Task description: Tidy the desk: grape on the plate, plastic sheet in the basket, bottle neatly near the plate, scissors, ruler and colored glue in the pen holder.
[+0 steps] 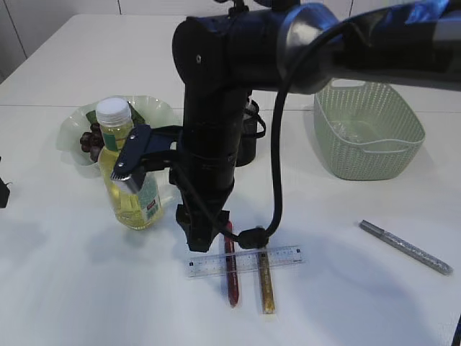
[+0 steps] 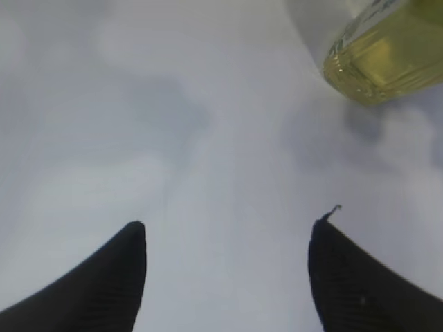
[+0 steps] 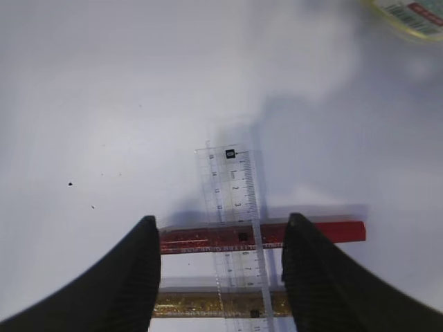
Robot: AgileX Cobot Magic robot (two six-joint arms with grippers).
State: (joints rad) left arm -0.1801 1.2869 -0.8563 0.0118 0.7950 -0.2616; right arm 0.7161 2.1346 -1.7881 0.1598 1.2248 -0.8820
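My right gripper [image 1: 209,238] [image 3: 221,221] is open and hangs low over a clear ruler [image 1: 245,261] [image 3: 239,207]. The ruler lies across a red glue stick [image 1: 231,274] [image 3: 208,236] and a gold glue stick [image 1: 266,285] [image 3: 208,303]. A silver glue stick [image 1: 407,247] lies at the right. A bottle of yellow liquid [image 1: 133,180] [image 2: 377,62] stands in front of the pale green plate [image 1: 155,108], which holds dark grapes [image 1: 92,137]. My left gripper [image 2: 230,223] is open and empty over bare table. The black pen holder [image 1: 248,140] is mostly hidden behind the arm. Scissors do not show.
A green woven basket [image 1: 392,144] stands at the back right with something clear inside. The right arm reaches across the middle and hides part of the table behind it. White tabletop surrounds the glue sticks.
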